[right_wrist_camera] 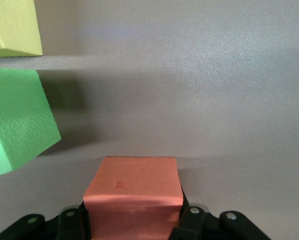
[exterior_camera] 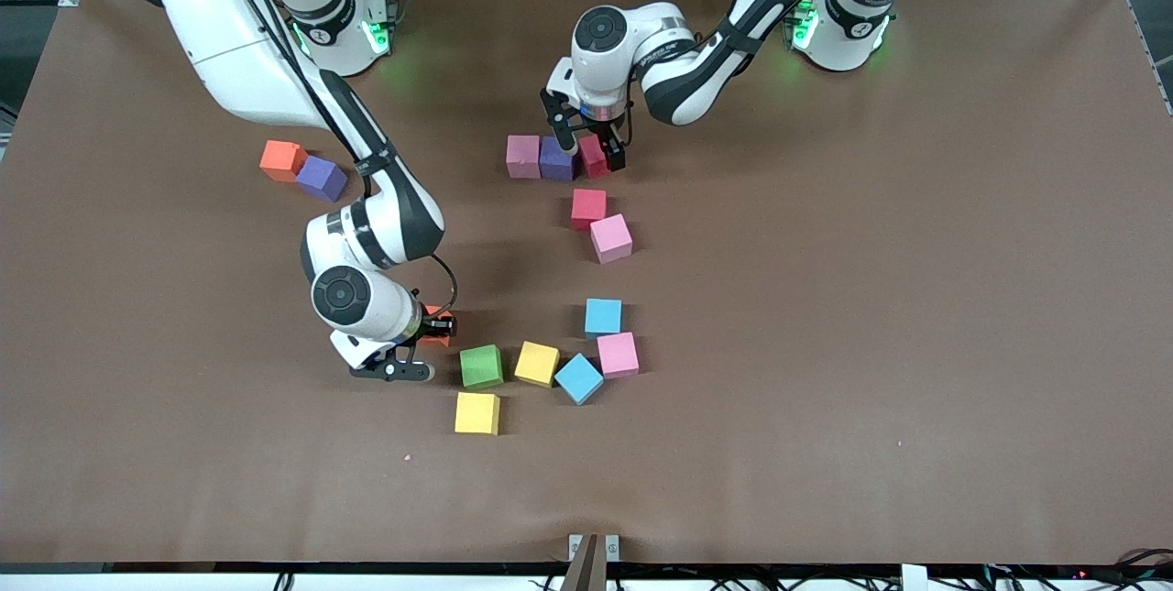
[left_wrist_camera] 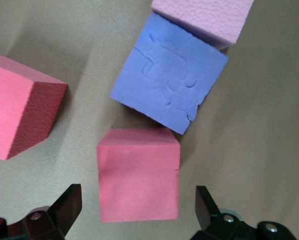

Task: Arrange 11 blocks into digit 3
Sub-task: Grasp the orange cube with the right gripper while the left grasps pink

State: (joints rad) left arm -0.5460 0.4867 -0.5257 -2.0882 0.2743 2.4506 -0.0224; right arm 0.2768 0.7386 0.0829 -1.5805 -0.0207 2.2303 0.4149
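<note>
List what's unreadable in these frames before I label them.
- Front view: small orange foam cube mostly hidden by right gripper; whether it's lifted is unclear.
- Front view: red foam cube partly covered by left gripper.
- Right wrist view: green foam cube and yellow foam cube cut off by the frame edge.

The blocks (left_wrist_camera: pixel 138 175) look like matte, finely pebbled foam. The table (exterior_camera: pixel 825 344) wears dull brown cloth. The arms' (exterior_camera: pixel 229 41) shells are glossy white plastic.
</note>
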